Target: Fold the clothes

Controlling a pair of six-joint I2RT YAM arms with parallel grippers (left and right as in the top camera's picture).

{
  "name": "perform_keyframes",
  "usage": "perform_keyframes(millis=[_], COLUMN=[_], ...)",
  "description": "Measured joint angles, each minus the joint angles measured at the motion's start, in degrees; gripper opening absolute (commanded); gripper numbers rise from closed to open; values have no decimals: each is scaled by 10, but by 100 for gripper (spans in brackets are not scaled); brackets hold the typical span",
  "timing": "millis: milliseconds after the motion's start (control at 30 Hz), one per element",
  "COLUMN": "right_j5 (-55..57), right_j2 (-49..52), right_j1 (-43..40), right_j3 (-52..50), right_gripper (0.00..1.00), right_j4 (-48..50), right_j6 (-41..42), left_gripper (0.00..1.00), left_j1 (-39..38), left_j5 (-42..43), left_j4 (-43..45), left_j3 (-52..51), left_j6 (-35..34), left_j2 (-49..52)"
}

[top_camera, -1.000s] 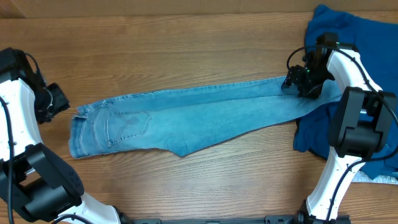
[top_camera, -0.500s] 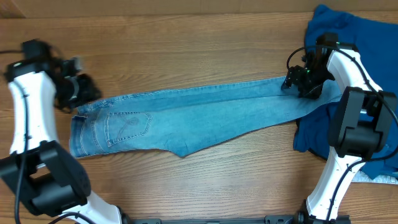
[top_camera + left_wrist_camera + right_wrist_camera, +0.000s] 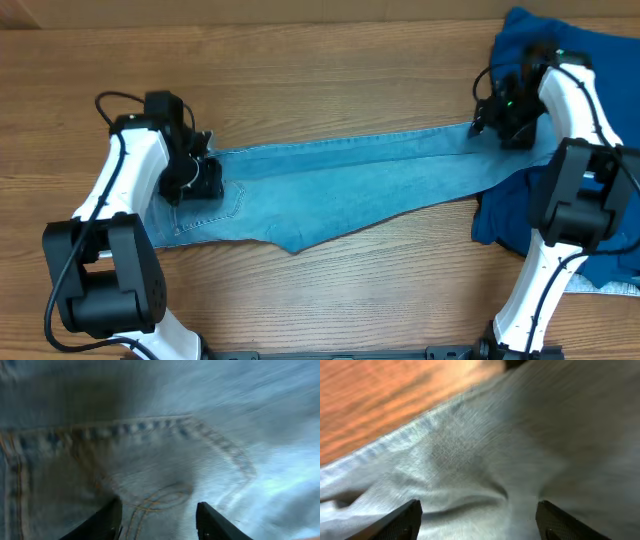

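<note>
The light-wash denim jeans (image 3: 350, 190) lie stretched flat across the wooden table (image 3: 300, 80), waist end at the left and the narrow legs running to the right, rising slightly toward the far edge. One leg's lower edge forms a slanted fold near the middle. The leg ends reach the dark royal-blue garment (image 3: 500, 220) at the table's right side and lie against it. A small pale grey cloth (image 3: 610, 288) shows at the lower right, beside that garment.

The left arm (image 3: 130, 175) bends in over the waist end, and the left jaws are above the seat of the jeans – right at the back pocket (image 3: 150, 485), whose curved stitching shows in the left wrist view. There the two fingers (image 3: 107, 520) stand apart with flat denim beneath them, nothing pinched.

The right arm (image 3: 575, 110) reaches to the leg ends near the far right. In the right wrist view the right jaws are spread wide – both fingers (image 3: 405, 520) at the frame's lower corners, rumpled denim lying loose beneath them, bare table beyond the cloth's edge.
</note>
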Motion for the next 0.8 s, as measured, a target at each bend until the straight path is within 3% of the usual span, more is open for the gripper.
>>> perform_keyframes(millis=[167, 400, 600, 800], right_j5=[10, 43, 49, 46], right_j2=[0, 0, 0, 0], right_j1=[-3, -14, -53, -117], right_j3=[61, 68, 71, 87], right_gripper=[83, 88, 92, 91], right_j4=[-35, -49, -7, -9], right_j6=[0, 31, 32, 26], left_gripper=[60, 59, 57, 57], left_j1=[0, 23, 87, 89], left_j5=[-75, -182, -131, -73], left_j4=[65, 245, 223, 186], left_j3=[-45, -59, -59, -59], left_j6=[-55, -108, -101, -99], left_j2=[0, 0, 0, 0])
